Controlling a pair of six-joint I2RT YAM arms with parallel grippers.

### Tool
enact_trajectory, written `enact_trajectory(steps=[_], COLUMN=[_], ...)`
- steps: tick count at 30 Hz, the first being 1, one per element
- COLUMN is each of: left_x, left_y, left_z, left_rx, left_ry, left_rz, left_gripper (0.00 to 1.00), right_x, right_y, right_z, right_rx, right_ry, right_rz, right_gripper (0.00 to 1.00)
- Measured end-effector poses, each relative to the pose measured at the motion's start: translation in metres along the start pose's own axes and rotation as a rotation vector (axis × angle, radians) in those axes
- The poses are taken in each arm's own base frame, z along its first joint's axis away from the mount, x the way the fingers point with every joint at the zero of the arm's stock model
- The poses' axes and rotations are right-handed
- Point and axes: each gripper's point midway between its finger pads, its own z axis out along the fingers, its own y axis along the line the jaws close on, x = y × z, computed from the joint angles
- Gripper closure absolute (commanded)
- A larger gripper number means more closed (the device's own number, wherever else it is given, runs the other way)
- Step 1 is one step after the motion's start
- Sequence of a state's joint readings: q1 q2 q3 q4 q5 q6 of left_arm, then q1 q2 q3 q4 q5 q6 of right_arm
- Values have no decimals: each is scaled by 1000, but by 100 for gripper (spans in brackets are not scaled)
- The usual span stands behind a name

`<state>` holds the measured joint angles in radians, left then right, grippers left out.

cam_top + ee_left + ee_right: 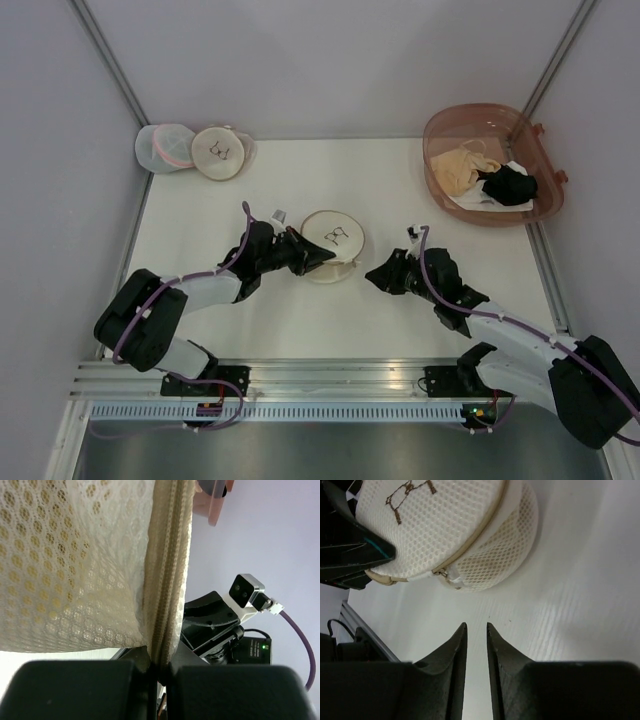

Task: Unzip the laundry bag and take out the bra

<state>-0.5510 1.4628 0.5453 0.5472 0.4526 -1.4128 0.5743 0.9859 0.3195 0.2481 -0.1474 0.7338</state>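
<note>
The laundry bag [335, 240], a round cream mesh disc with a small bra drawing on its face, is at the table's middle. My left gripper [316, 256] is shut on the bag's rim, and in the left wrist view the zipper band [167, 555] runs down between the closed fingers [159, 667]. Yellowish colour shows through the mesh [70, 555]; the bra itself is hidden. My right gripper [372, 275] is to the right of the bag, apart from it. Its fingertips [476, 625] have a narrow gap with nothing between them. The zipper pull [442, 572] lies on the rim facing them.
A second cream disc bag [220, 152] and a white mesh bag with pink trim [165, 147] lie at the back left. A translucent pinkish basin [445, 125] at the back right holds a pale beige garment [462, 165] and a black one [508, 185].
</note>
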Motion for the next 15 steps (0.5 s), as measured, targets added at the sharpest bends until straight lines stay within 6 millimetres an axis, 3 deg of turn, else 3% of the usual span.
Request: enact_trajectory(steps=[6, 15], left_x=[3, 5], left_y=[0, 1], left_z=[-1, -2], left_rx=[3, 2], left_ry=[24, 42], left_rz=[-2, -7], left_gripper=[98, 98], right_x=[7, 9], right_y=[19, 32], right_z=[11, 17], right_rx=[-114, -191], right_ry=[84, 94], right_rz=[-106, -179], right_gripper=[58, 56])
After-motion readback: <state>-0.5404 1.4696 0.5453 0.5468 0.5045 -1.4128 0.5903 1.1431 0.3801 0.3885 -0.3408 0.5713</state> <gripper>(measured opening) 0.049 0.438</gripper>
